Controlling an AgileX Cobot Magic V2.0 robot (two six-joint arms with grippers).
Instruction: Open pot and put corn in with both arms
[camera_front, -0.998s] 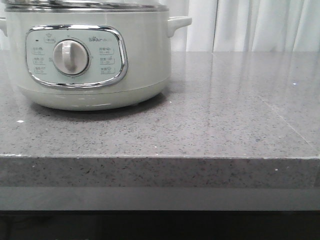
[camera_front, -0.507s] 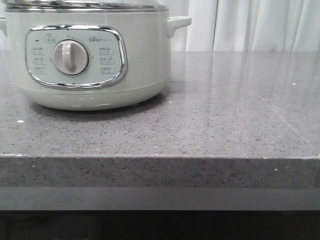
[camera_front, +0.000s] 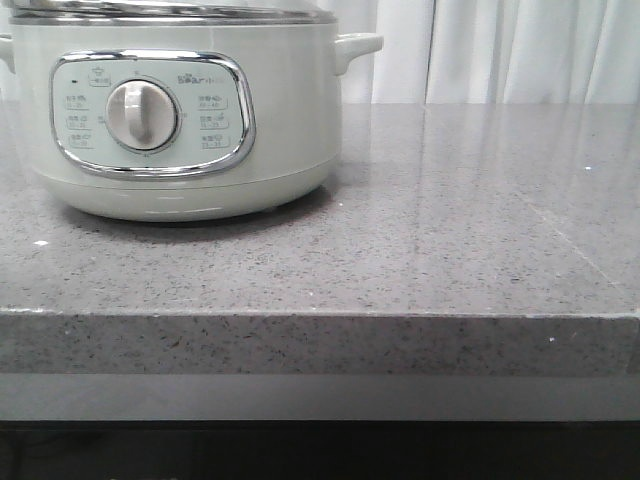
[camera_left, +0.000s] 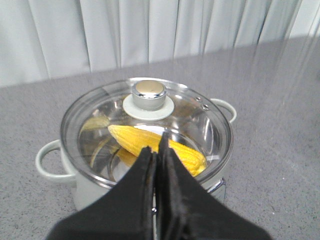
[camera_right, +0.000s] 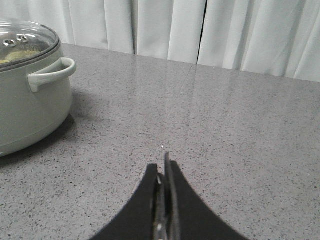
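Observation:
The pale grey-green pot (camera_front: 290, 110) stands at the left of the grey counter, its dial (camera_front: 141, 115) facing the front view. A glass lid (camera_left: 200, 117) with a round knob (camera_left: 149, 93) sits on the pot. Through the glass I see the yellow corn (camera_left: 182, 150) lying inside. My left gripper (camera_left: 156, 150) hovers above the pot's near rim, shut and empty. My right gripper (camera_right: 161, 167) is shut with nothing in it, over bare counter to the right of the pot (camera_right: 25, 105). Neither gripper shows in the front view.
White curtains (camera_front: 500, 50) hang behind the counter. The counter's front edge (camera_front: 320, 316) runs across the front view. Grey speckled countertop (camera_right: 210, 125) stretches to the right of the pot.

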